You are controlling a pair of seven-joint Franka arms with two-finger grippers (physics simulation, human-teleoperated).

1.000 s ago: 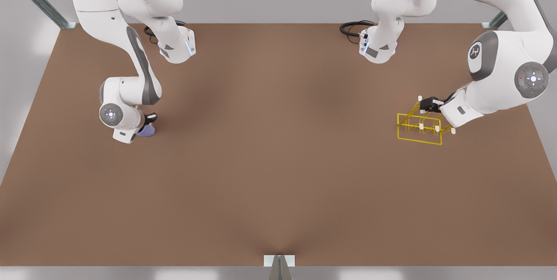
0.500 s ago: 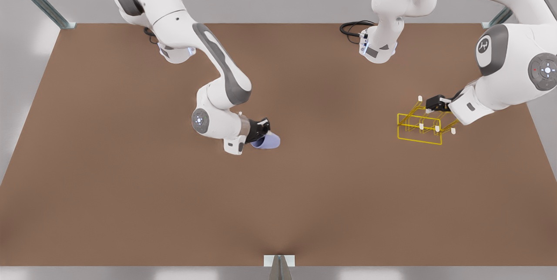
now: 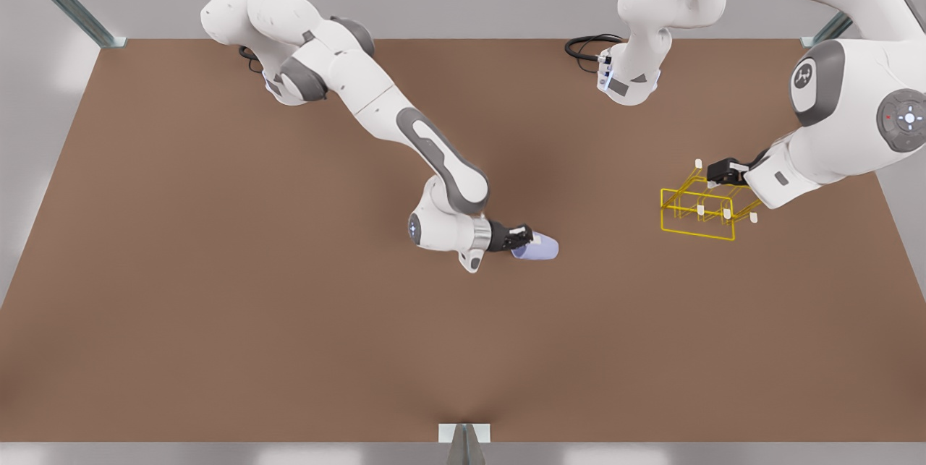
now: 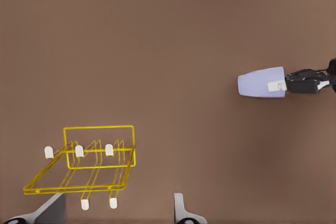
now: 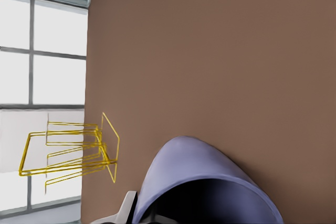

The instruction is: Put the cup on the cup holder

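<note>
Gripping the cup (image 3: 537, 248) on its side, right jaws (image 3: 522, 239) clamp; left jaws (image 3: 723, 174) open beside the cup holder (image 3: 698, 215).

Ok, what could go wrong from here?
1. The right claw pinches the cup just at its rim, with the cup lying sideways; it could slip or swing.
2. The left claw hangs open at the cup holder's rear edge; the arriving arm might bump it.
3. The prongs are thin, so a small misalignment could miss them.
</note>
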